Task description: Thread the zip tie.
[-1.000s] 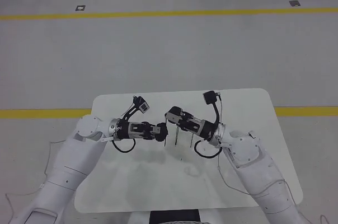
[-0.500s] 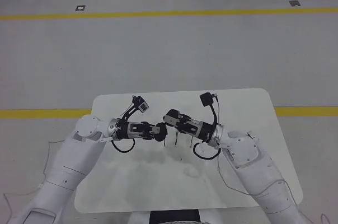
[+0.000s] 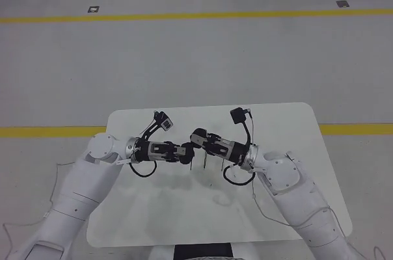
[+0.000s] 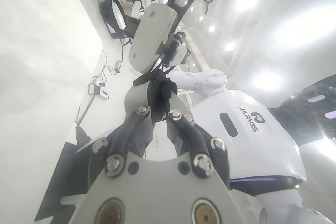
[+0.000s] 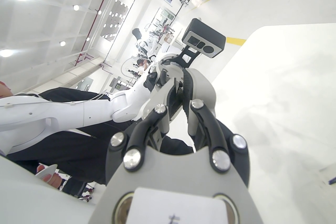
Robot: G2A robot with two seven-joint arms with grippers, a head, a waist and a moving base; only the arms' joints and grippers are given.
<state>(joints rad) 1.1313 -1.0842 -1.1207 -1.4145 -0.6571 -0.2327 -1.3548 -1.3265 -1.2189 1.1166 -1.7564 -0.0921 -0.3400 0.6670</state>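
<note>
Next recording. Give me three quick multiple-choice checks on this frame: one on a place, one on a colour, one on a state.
1. Where do the left gripper and right gripper meet?
A. over the middle of the table
B. over the floor beyond it
C. at its right edge

2. What colour are the floor lines?
A. red
B. yellow
C. blue

3. How do the grippers point?
A. away from each other
B. both straight down
C. toward each other

Key: 1 A, the top view shows them tip to tip above the tabletop's centre. 2 B, both lines are yellow. 3 C, each wrist view looks at the other gripper ahead of it.
</note>
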